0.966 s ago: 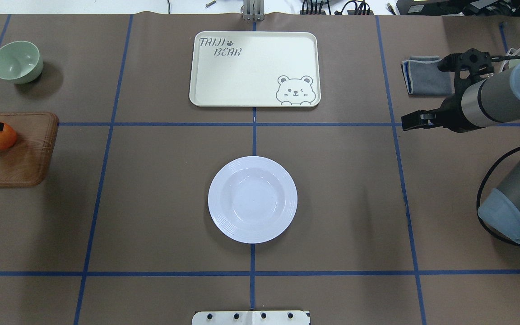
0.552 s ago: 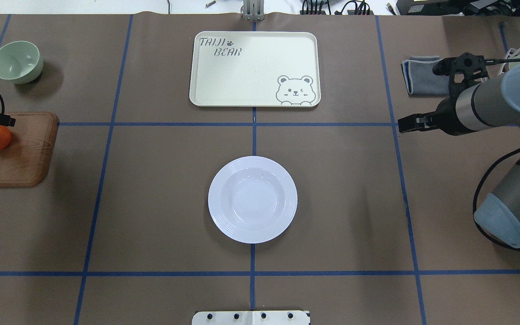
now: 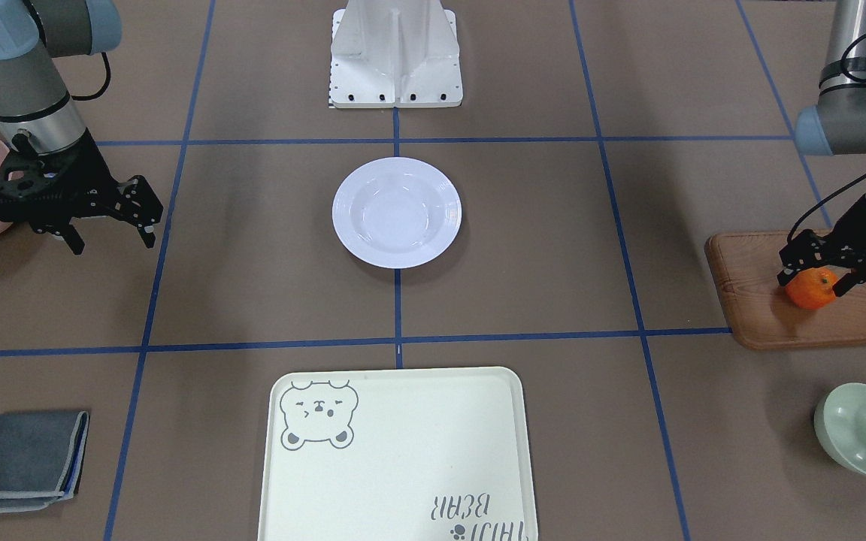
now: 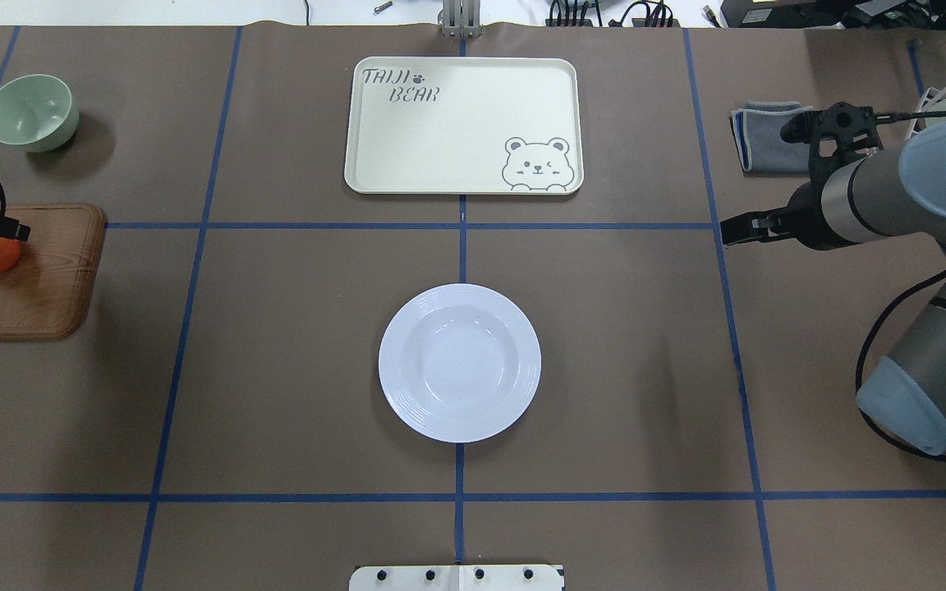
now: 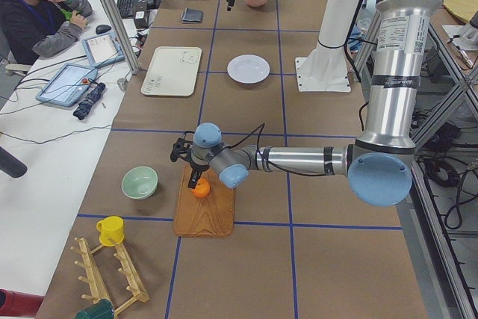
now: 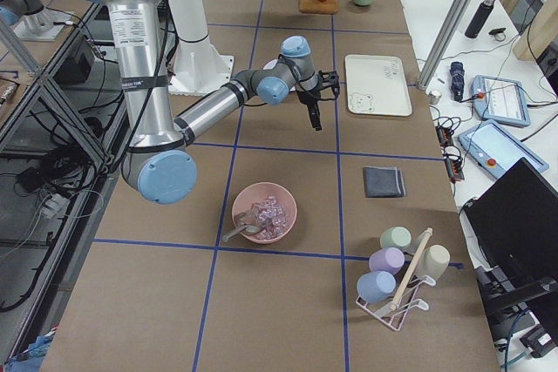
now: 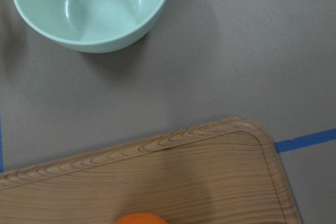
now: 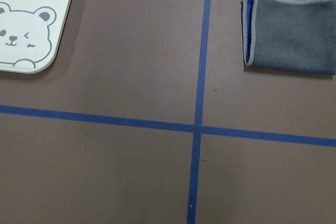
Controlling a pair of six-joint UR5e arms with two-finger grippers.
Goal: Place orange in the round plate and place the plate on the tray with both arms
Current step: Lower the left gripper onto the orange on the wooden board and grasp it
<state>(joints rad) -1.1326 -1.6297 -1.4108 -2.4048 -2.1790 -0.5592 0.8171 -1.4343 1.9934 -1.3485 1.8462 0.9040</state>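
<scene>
Brown bench [image 4: 276, 369] is gridded with blue tape [image 4: 463, 246]; tray [image 4: 463, 123], plate [image 4: 459, 363], board [image 4: 38, 295], green bowl [image 4: 31, 111], cloth [image 4: 773, 135] and pink bowl [image 6: 283, 196] are laid on it.

The tray [image 4: 465, 131] bears grey lettering [image 4: 401, 85], "TAIJI" with a paw print after it and "BEAR" beneath, in the corner diagonally opposite the tray's bear-face drawing [image 4: 537, 165]. A white label [image 5: 395, 33] on the left arm [image 5: 299, 160] is too small to read.

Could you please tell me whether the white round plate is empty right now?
Empty: the round plate shows a bare white well, while the orange sits on the wooden board below the open fingers of the left gripper.
</scene>
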